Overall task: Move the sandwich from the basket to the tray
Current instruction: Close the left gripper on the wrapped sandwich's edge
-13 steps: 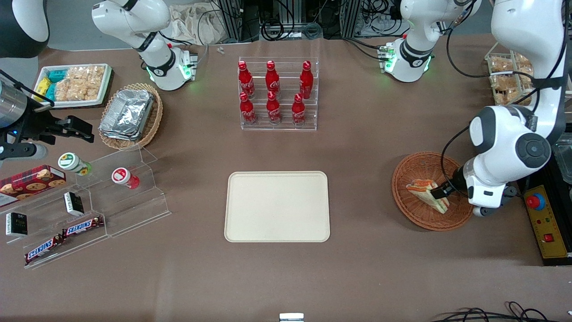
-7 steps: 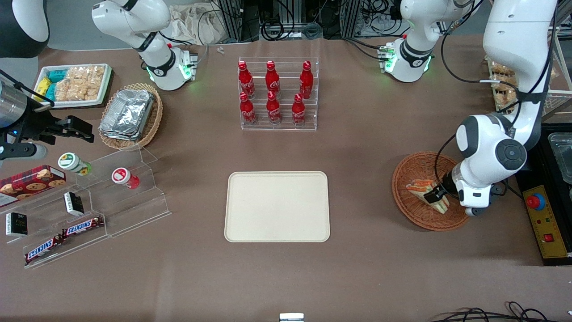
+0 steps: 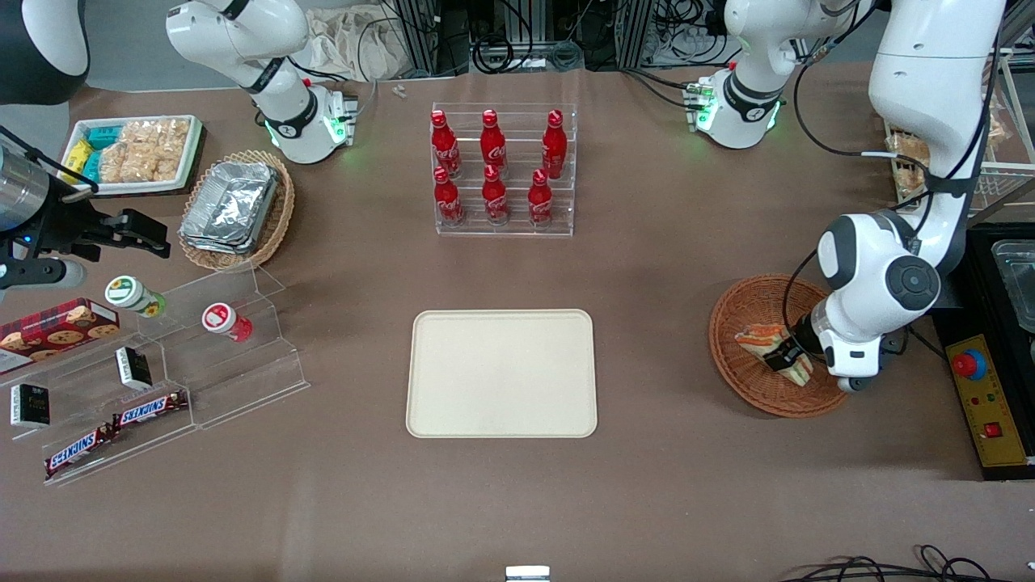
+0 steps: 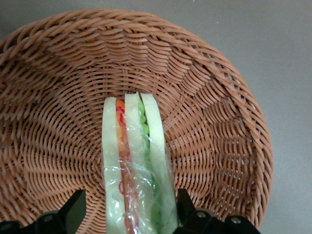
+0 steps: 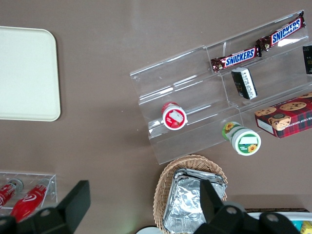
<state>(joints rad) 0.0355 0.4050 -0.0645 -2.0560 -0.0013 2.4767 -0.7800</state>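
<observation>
The sandwich point(image 3: 758, 335) point(image 4: 136, 161), a plastic-wrapped white-bread wedge with orange-red and green layers, stands on edge in the round reddish-brown wicker basket point(image 3: 732, 311) point(image 4: 214, 102). My left gripper point(image 3: 783, 356) point(image 4: 129, 210) is down in the basket, open, with one black finger on each side of the sandwich's wide end. One finger point(image 4: 186, 208) is right against the bread; the other finger point(image 4: 74, 210) stands a little off it. The cream tray point(image 3: 501, 373) point(image 5: 24, 73) lies bare at the table's middle, toward the parked arm from the basket.
A clear rack of red cola bottles point(image 3: 503, 170) stands farther from the front camera than the tray. A yellow control box with a red button point(image 3: 982, 396) sits beside the basket at the table's end. Foil containers in a tan basket point(image 3: 234, 208) and snack shelves point(image 3: 162, 380) lie toward the parked arm's end.
The left arm's wrist has barely shifted sideways, and the gripper has come down over the sandwich. The sandwich has not moved.
</observation>
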